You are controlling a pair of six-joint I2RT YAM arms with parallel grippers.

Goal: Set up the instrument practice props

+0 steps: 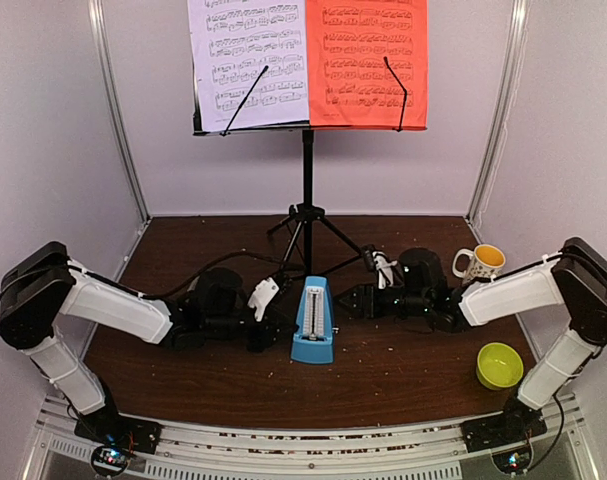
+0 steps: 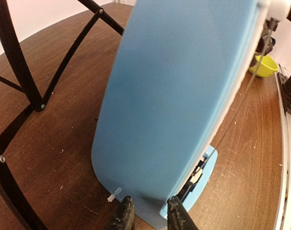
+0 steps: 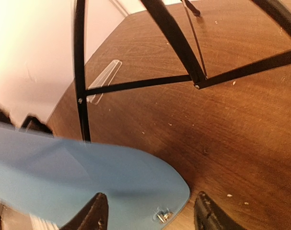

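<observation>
brown table (image 1: 183,385): metronome (image 3: 87,172) blurred, red sheet (image 1: 368,60) cropped.

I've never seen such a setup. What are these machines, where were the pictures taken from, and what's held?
Two robot arms are bolted to a table. One picture looks down from above; the other two come from cameras on each wrist. A music stand carries a white sheet and a red sheet. A blue metronome stands between the arms; a white mug and yellow bowl sit to its right. The left gripper straddles the metronome's base, grip uncertain. The right gripper is open at its edge.
</observation>
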